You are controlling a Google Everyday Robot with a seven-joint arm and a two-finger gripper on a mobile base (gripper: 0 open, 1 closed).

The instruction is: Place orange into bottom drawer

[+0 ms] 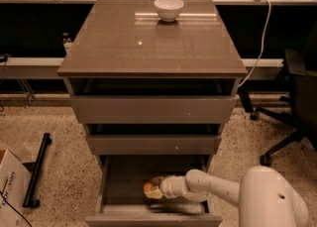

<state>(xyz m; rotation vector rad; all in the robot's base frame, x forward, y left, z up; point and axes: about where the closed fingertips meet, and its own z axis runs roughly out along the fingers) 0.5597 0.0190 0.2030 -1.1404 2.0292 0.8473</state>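
Observation:
The bottom drawer (118, 175) of the grey-brown cabinet stands pulled out. My white arm reaches in from the lower right. My gripper (152, 190) is inside the drawer, low over its floor, left of centre. The orange (148, 188) shows as a small orange patch at the gripper's tip, mostly hidden by it.
A white bowl (169, 8) sits at the back of the cabinet top (124, 47). The two upper drawers (153, 109) are slightly open. A black office chair (297, 102) stands at the right. A black bar (37, 169) and a cardboard box (10, 186) lie on the floor at the left.

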